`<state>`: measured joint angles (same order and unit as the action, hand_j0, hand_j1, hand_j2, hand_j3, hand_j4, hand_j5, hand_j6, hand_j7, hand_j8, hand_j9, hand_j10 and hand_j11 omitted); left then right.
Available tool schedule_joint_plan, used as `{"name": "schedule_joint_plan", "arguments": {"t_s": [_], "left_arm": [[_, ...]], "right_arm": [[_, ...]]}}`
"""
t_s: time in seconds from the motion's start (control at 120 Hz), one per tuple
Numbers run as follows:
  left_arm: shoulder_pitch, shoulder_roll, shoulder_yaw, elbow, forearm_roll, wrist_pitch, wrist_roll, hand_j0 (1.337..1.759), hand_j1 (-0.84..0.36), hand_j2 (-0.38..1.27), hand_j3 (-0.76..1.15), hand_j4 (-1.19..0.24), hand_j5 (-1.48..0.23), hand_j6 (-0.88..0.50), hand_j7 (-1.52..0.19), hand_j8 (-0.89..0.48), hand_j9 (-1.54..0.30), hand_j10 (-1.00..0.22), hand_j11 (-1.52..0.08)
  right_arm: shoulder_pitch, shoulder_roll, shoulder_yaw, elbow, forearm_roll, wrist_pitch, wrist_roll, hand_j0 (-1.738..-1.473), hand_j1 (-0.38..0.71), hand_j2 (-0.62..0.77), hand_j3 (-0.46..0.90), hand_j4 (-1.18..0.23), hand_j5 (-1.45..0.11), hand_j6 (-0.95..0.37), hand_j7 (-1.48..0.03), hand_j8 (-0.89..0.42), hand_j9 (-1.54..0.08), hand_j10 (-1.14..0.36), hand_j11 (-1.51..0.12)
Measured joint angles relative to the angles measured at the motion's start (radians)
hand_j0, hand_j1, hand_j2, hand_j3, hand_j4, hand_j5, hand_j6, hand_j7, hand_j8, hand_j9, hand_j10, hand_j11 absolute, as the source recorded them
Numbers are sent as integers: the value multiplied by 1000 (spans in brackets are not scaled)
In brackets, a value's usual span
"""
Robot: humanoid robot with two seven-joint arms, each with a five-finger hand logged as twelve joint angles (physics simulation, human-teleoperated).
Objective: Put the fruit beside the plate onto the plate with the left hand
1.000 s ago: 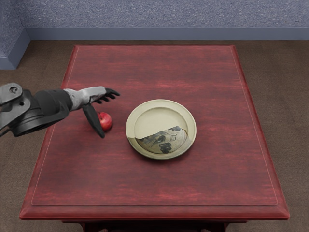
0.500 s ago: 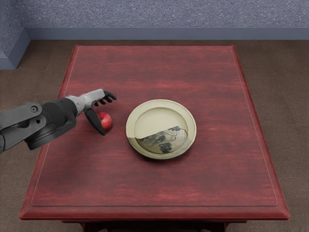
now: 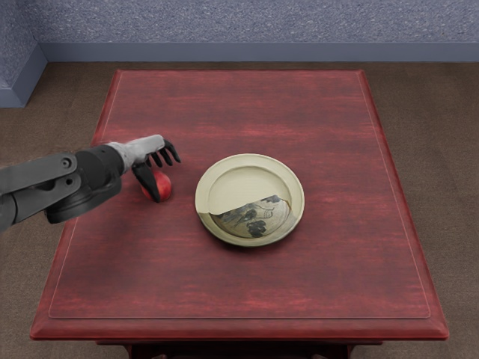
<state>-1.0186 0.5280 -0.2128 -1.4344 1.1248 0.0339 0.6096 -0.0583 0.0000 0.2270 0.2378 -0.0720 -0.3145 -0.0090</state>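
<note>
I see my left hand (image 3: 153, 162) reaching in from the left edge, poised right over the red fruit (image 3: 165, 184). Its fingers (image 3: 171, 155) are spread and hold nothing, while the dark thumb hangs down across the front of the fruit. I cannot tell whether it is touching. The fruit sits on the table (image 3: 247, 105), just to the left of the plate (image 3: 297, 198) and apart from its rim.

- Fruit (image 3: 164, 185): small, round, red. It rests on the table (image 3: 224, 112) at 9 o'clock from the plate, near the rim but apart, partly hidden behind the left hand (image 3: 147, 158).
- Plate (image 3: 298, 196): round, cream, raised rim, lying flat. A dark pattern fills the well toward 6 o'clock.
</note>
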Motion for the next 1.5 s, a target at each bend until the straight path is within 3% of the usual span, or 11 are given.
{"name": "schedule_joint_plan", "arguments": {"t_s": [0.042, 0.083, 0.217, 0.275, 0.375, 0.542, 0.683, 1.033, 1.2, 1.383, 1.5], "left_arm": [[0, -3, 11, 5, -1, 0, 0, 1654, -154, 255, 0, -430, -602, -428, -605, -427, -608, -424, -613], [0, -3, 19, 9, 0, -1, 0, 1653, -191, 324, 0, -435, -623, -434, -625, -432, -629, -430, -633], [-1, -3, 31, 16, -4, -6, 1, 1653, -277, 225, 0, -503, -698, -512, -699, -480, -704, -499, -706], [-2, -3, 33, 17, -5, -7, 1, 1652, -340, 391, 0, -540, -747, -454, -751, -431, -758, -534, -760], [-12, -2, 35, 18, -14, -15, 2, 1650, -354, 358, 0, -603, -849, -392, -844, -366, -848, -549, -848], [-29, 0, 37, 20, -49, -40, 1, 1647, -400, 399, 0, -716, -1055, -273, -1022, -260, -1024, -475, -1029], [-60, 4, 35, 24, -78, -47, 1, 1644, -390, 389, 0, -767, -1147, -243, -1105, -225, -1109, -459, -1111], [-101, 4, 22, 42, -141, -60, 1, 1642, -381, 380, 0, -804, -1241, -214, -1186, -194, -1179, -443, -1180], [-158, -8, -5, 35, -175, -66, 1, 1642, -386, 385, 0, -807, -1257, -208, -1190, -187, -1189, -437, -1188], [-180, -96, -15, 26, -200, -80, 1, 1639, -438, 466, 0, -803, -1279, -180, -1210, -143, -1199, -408, -1197], [-199, -151, -17, 25, -208, -101, 2, 1639, -420, 424, 0, -804, -1280, -188, -1212, -155, -1198, -419, -1197]], "right_arm": [[0, 0, 0, 0, 0, 0, 0, -1658, -349, 0, 0, 0, 0, 0, 0, 0, 0, 0, 0], [0, 0, 0, 0, 0, 0, 0, -1658, -349, 0, 0, 0, 0, -1, 0, 0, 0, 0, 0], [0, 0, 0, 0, 0, 0, 0, -1658, -349, 0, 0, 0, 0, 0, 0, 0, 0, 0, 0], [0, 0, 0, 0, 0, 0, 0, -1658, -349, 0, 0, 0, 0, 0, 0, 0, 0, 0, 0], [0, 0, 0, 0, 0, 0, 0, -1658, -349, 0, 0, 0, 0, 0, 0, 0, 0, 0, 0], [0, 0, 0, 0, 0, 0, 0, -1658, -349, 0, 0, 0, 0, 0, 0, 0, 0, 0, 0], [0, 0, 0, 0, 0, 0, 0, -1658, -349, 0, 0, 0, 0, 0, 0, 0, 0, 0, 0], [0, 0, 0, 0, 0, 0, 0, -1658, -349, 0, 0, 0, 0, 0, 0, 0, 0, 0, 0], [0, 0, 0, 1, 0, 0, 0, -1658, -349, 0, 0, 0, 0, 0, 0, 0, 0, 0, 0], [0, 0, 0, 1, -1, 0, 0, -1658, -349, 0, 0, 0, 0, 0, 0, 0, 0, 0, 0], [1, 0, 0, 1, -1, 0, 0, -1658, -349, 0, 0, 0, 0, 0, 0, 0, 0, 0, 0]]}}
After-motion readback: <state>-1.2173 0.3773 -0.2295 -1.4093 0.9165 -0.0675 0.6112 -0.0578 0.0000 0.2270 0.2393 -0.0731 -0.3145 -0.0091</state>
